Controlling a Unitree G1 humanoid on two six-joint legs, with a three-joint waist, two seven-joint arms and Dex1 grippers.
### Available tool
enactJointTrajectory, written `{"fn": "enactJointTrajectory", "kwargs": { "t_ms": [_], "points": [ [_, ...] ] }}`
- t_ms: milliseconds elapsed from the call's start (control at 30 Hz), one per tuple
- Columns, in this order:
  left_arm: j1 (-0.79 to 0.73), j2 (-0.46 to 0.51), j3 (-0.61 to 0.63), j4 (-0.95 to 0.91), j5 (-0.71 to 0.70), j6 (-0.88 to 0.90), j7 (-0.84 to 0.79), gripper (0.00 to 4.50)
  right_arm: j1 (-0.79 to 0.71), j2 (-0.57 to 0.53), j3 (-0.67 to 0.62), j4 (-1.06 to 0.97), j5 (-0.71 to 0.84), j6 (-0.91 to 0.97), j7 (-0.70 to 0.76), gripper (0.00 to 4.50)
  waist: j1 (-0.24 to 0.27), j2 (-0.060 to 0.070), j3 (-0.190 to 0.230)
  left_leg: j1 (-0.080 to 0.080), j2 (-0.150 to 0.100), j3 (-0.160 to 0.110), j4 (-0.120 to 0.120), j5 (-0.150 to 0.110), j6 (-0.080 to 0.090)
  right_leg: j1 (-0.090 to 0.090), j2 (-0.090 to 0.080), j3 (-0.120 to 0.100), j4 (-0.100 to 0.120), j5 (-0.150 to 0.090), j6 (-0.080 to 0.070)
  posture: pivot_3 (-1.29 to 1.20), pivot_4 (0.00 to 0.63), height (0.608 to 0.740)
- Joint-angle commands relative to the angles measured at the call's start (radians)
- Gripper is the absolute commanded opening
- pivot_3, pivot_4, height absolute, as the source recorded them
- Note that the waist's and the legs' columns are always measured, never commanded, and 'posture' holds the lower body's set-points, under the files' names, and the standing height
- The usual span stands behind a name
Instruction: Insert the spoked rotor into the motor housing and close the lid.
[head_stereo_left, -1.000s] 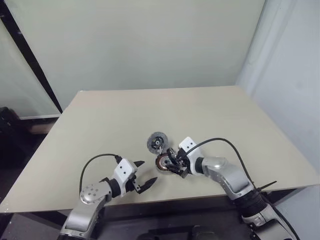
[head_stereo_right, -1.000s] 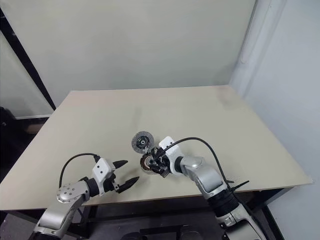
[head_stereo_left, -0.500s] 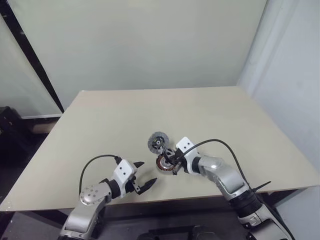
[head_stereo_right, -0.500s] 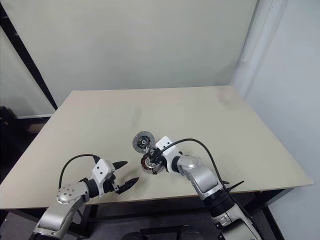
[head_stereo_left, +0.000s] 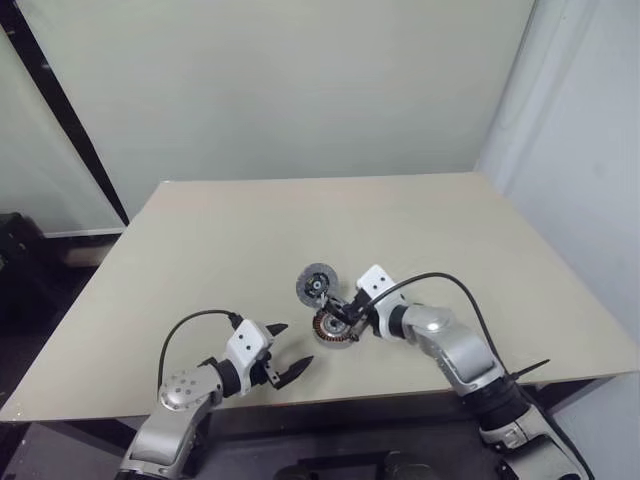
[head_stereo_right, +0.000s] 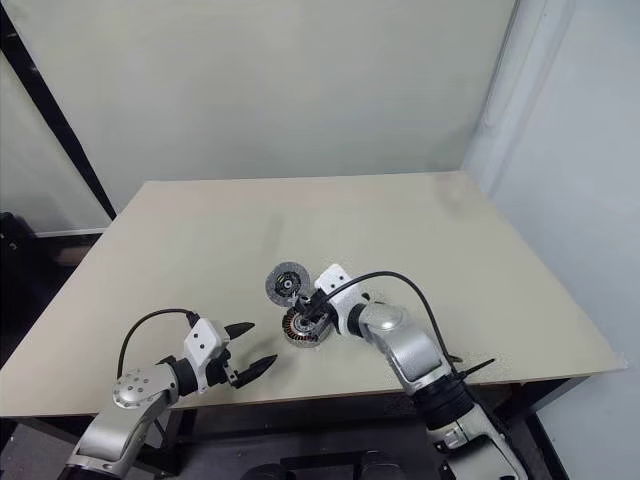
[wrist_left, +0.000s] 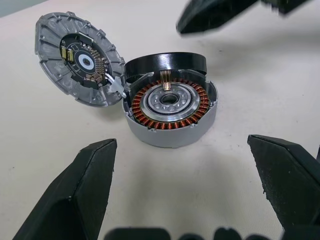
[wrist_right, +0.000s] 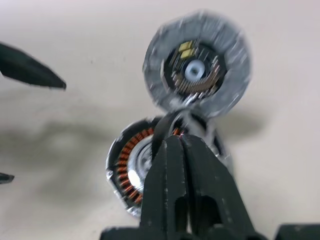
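Note:
The motor housing (wrist_left: 170, 107), a silver cup with copper windings, stands on the table just ahead of my open left gripper (head_stereo_left: 290, 347). The spoked rotor (wrist_left: 165, 62) shows as a dark glossy rim resting tilted on the housing's far edge; its spokes are hidden. The lid (wrist_left: 80, 60), a ribbed grey disc with a dark centre, leans tilted beside the housing and touches its rim. My right gripper (wrist_right: 175, 137) is shut with nothing between its fingers. It hovers just above the rotor with a gap.
The beige table (head_stereo_left: 220, 240) reaches to a pale wall at the back. Its front edge runs just behind both arms. A black cable (head_stereo_left: 445, 285) loops over the right forearm.
My right gripper went from open at the housing to shut and lifted slightly off it. The left gripper and the lid stayed put.

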Motion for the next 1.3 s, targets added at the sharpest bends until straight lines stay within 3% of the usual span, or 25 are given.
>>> {"fn": "enactJointTrajectory", "kwargs": {
  "t_ms": [33,233,667,800,1000,1300],
  "points": [
    [-0.012,0.003,0.009,-0.013,0.001,-0.019,0.000,4.50,-0.033,-0.016,-0.004,-0.058,-0.003,0.008,0.020,1.28,0.000,0.000,0.000,0.000,0.000,0.000,0.000,0.000,0.000,0.000,0.000,0.000,0.000,0.000,0.000,0.00,0.000,0.740],
    [-0.016,0.001,0.006,-0.011,0.001,-0.020,0.000,4.50,-0.033,-0.051,0.072,-0.031,-0.049,0.003,0.055,3.36,0.000,0.000,0.000,0.000,0.000,0.000,0.000,0.000,0.000,0.000,0.000,0.000,0.000,0.000,0.000,0.00,0.000,0.740],
    [-0.012,0.003,0.009,-0.019,0.001,-0.016,0.004,4.50,-0.035,-0.002,0.121,0.124,-0.151,-0.132,0.011,3.36,0.000,0.000,0.000,0.000,0.000,0.000,0.000,0.000,0.000,0.000,0.000,0.000,0.000,0.000,0.000,0.00,0.000,0.740],
    [-0.012,0.002,0.009,-0.020,0.002,-0.016,0.006,4.50,-0.035,0.012,0.117,0.153,-0.169,-0.161,0.004,2.47,0.000,0.000,0.000,0.000,0.000,0.000,0.001,0.000,0.000,0.000,0.000,0.000,0.000,0.000,0.000,0.00,0.000,0.740],
    [-0.010,0.002,0.009,-0.022,0.001,-0.016,0.008,4.50,-0.032,0.019,0.098,0.139,-0.179,-0.166,0.001,0.39,0.000,0.000,0.000,0.000,0.000,0.000,0.001,0.000,0.000,0.000,0.000,0.000,0.000,0.000,0.000,0.00,0.000,0.740],
    [-0.009,-0.001,0.006,-0.021,0.000,-0.017,0.006,4.50,-0.036,0.001,0.068,0.062,-0.194,-0.152,-0.007,0.34,0.000,0.000,0.000,0.000,0.000,0.000,0.001,0.000,0.000,0.000,0.000,0.000,0.001,0.000,0.000,0.00,0.000,0.740]
  ]
}}
